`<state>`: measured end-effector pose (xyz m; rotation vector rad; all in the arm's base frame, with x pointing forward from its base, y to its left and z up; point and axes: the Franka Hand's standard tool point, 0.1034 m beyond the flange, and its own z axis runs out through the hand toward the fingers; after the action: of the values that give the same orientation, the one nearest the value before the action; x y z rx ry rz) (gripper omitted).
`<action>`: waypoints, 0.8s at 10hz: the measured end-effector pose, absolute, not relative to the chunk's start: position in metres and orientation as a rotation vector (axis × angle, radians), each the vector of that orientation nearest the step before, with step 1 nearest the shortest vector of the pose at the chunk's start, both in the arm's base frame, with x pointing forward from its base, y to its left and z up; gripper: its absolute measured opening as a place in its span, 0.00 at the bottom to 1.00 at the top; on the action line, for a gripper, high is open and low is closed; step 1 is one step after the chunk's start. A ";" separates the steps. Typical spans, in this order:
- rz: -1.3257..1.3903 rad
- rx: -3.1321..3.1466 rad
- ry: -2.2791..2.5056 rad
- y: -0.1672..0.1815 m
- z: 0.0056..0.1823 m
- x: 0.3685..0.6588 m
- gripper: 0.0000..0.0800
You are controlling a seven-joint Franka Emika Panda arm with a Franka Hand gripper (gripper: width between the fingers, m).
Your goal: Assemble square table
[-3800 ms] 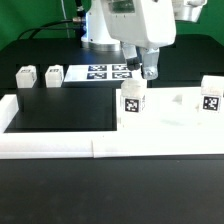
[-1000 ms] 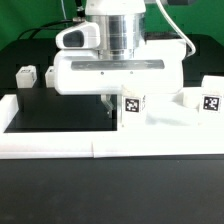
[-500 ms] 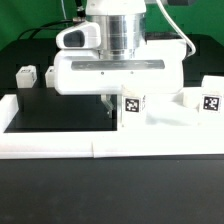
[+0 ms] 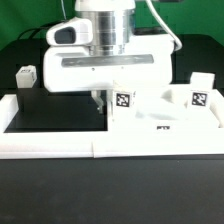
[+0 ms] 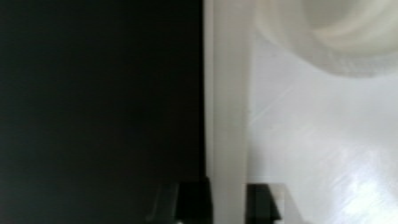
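Light is bright and even. In the exterior view the white arm [image 4: 110, 65] and tabletop [image 4: 140, 130] glare, their edges washed out, with soft grey shade under the arm. The black desk [image 4: 60, 190] loses all detail toward its near edge. The picture is coarse and soft. The wrist view is blurred: half dark, half glaring white, with the claw [image 5: 226, 200] tips dim smudges.

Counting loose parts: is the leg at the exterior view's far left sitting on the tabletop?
No, that leg stands on the black surface, well apart from the tabletop.
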<state>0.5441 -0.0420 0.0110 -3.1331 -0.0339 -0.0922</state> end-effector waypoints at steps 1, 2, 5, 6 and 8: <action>-0.101 -3.138 -0.113 -0.047 0.008 0.540 0.07; -0.132 -3.145 -0.239 -0.049 0.008 0.540 0.07; -0.125 -3.131 -0.496 -0.052 0.009 0.541 0.07; -0.119 -3.120 -0.603 -0.052 0.009 0.541 0.07; -0.111 -3.059 -1.007 -0.045 0.010 0.547 0.07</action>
<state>0.5466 -0.0452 0.0099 -3.0587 -1.0067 -0.1111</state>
